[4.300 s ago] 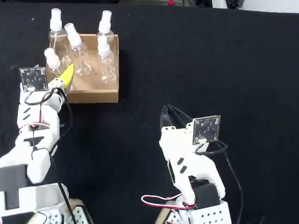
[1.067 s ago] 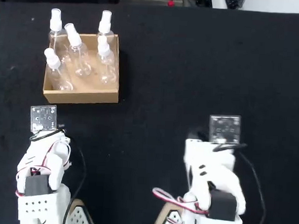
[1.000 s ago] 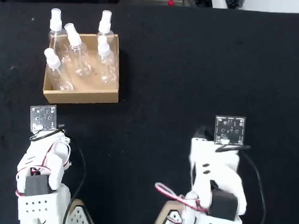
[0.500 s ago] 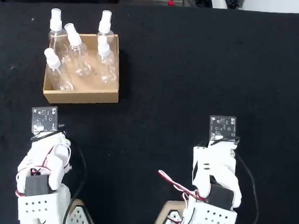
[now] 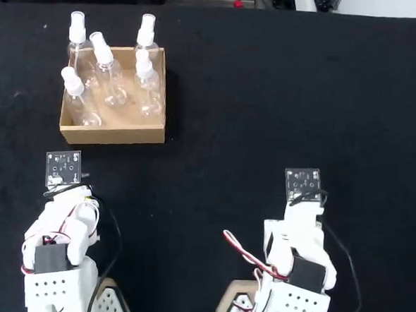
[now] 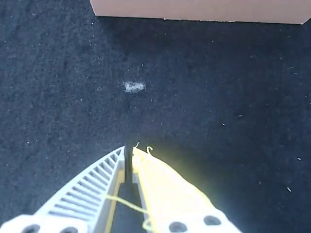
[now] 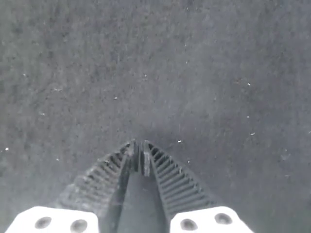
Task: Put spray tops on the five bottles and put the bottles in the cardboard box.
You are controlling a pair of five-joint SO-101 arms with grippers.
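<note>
Fingers (image 6: 163, 182) of the left gripper (image 6: 130, 151) are pressed together on nothing, and the right gripper (image 7: 140, 145) is closed and empty too, both over bare black table (image 5: 282, 97).

What changes: about four seconds back the left arm (image 5: 59, 214) is stretched out to the cardboard box (image 5: 114, 133), its yellow finger right at the near-left bottle (image 5: 78, 100). Now we see it folded back at the near edge, well apart from the box. The right arm (image 5: 299, 229) also pulls in. It sits mid-table earlier, then over the last second it drifts back and settles near its base. The left arm barely shifts in that last second.

The bottles do not move across these frames. All five bottles (image 5: 107, 72) stand in the box at the table's far left, each with a white spray top (image 5: 77, 26) on. The left wrist view catches the box's near wall (image 6: 194, 9) and a lint speck (image 6: 133, 87) on the cloth.

We judge the task done: nothing is left outside the box, no loose tops, and both arms look parked.
</note>
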